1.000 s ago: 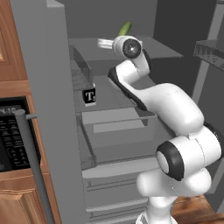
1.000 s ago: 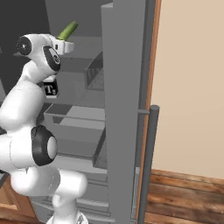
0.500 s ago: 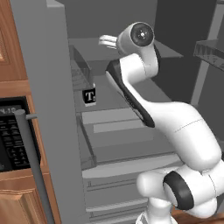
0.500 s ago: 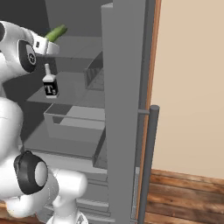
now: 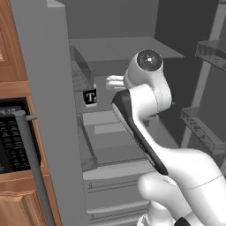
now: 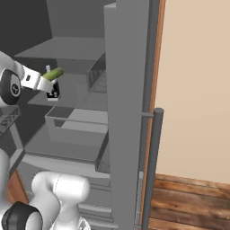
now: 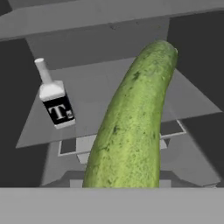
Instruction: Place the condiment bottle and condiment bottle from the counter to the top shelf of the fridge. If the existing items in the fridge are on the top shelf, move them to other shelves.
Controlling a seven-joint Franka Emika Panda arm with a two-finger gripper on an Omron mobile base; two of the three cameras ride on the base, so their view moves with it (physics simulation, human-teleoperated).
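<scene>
i've got the gripper (image 6: 48,79) clenched on the green fruit (image 7: 133,120), a long cucumber-like thing, inside the open fridge (image 5: 48,66); it juts fwd past the fingertips, so most of its length hangs unsupported. main worry: jaws sit near one end, so a quick wrist turn could swing it loose, i think, and it'd roll on a smooth slab. next risk is the small black bottle w/ the white "t" label (image 7: 56,103), standing upright on the lower shelf (image 7: 131,109) just left of the fruit's path in the hand view; if i set down too far that way the tip could knock it over. the arm's elbow also looks close to the door-side rack (image 5: 81,73) in the left base view, so a wide swing might clip it. the shelf is flat grey w/ open space right of the bottle. the top shelf (image 6: 67,49) sits above, bare where i can see. beyond: grey back wall, pale drawers below, wood floor (image 6: 188,202) past the door.
</scene>
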